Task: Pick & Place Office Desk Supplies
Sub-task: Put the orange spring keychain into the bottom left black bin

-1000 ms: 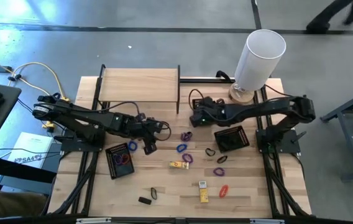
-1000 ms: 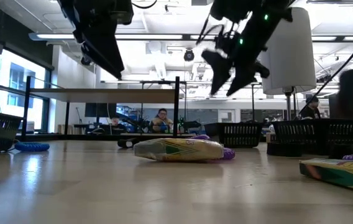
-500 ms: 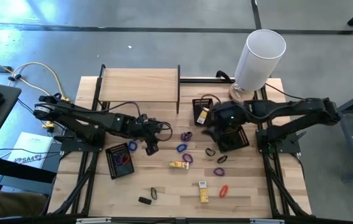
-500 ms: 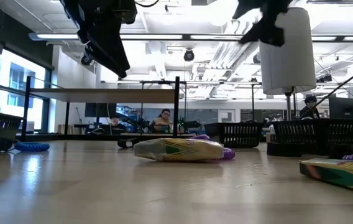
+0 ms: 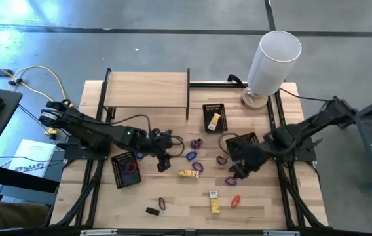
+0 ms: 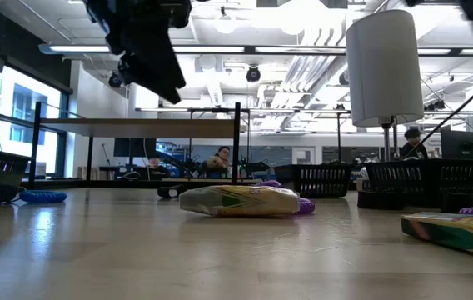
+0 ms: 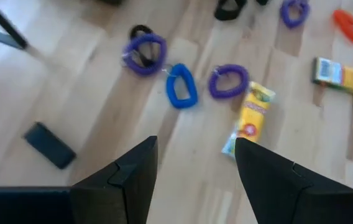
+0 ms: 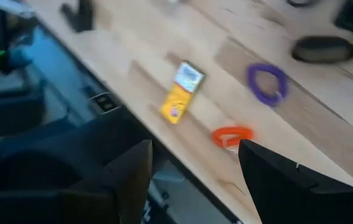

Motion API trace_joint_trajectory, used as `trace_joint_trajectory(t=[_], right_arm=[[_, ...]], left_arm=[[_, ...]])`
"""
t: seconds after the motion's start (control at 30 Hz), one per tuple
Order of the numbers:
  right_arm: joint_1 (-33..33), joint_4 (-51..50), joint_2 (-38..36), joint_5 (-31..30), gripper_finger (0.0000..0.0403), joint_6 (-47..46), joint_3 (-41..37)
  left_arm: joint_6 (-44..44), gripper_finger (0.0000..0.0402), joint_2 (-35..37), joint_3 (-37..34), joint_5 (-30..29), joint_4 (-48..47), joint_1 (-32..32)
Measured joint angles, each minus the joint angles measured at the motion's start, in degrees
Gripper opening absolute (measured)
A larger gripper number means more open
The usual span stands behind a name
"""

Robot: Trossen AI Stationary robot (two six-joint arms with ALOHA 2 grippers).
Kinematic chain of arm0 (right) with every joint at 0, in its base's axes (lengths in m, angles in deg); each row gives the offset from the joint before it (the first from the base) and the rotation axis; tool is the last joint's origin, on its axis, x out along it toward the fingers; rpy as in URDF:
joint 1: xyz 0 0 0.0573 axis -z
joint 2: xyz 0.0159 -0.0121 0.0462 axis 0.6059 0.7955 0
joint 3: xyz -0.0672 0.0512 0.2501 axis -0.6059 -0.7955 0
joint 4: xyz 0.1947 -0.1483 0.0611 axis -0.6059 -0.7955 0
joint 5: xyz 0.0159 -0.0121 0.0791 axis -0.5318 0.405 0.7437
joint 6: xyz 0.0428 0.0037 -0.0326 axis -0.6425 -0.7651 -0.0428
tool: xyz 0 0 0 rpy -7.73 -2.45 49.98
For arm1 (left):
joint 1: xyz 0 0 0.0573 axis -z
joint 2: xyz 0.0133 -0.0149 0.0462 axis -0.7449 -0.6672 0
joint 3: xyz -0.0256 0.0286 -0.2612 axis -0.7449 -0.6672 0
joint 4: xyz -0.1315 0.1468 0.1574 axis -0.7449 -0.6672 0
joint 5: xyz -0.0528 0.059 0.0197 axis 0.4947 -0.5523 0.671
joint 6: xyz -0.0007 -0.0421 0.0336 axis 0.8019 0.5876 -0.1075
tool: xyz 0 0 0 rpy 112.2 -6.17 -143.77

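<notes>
Your right claw (image 5: pixel 241 172), released and empty, hangs just above the purple loop (image 5: pixel 230 180) and red loop (image 5: pixel 236 200) on the tabletop (image 5: pixel 179 196), while your left claw (image 5: pixel 164 162), also released, sits nearer the yellow packet (image 5: pixel 187 174), long axis sideways.

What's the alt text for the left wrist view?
The left pincer hangs open and empty above the wooden table, its two dark fingers framing the scene. Ahead lie a thin blue loop, two purple coiled loops and a small yellow rectangular packet; a small black block lies off to one side.
</notes>
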Motion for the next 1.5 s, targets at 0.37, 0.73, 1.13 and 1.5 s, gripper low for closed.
trace_joint_trajectory(t=[0.37,0.73,1.13,1.5], right_arm=[[-15.66,-3.7,10.78,-13.95,0.0228,-7.94,0.02],[-18.05,9.0,28.76,-4.61,0.0228,-18.83,0.02],[-14.47,9.96,34.89,-4.96,0.0228,-25.14,0.19],[-14.91,10.05,34.97,-3.08,0.0228,-27.86,0.15]], left_arm=[[0.63,0.0207,-2.98,0.0,0.12,2.84,3.86],[-1.11,0.0207,-2.02,0.04,14.96,-4.53,1.75],[-4.19,0.0207,-2.02,0.04,16.21,-5.25,4.25],[-4.62,0.0207,-2.04,0.04,18.21,-7.64,4.93]])
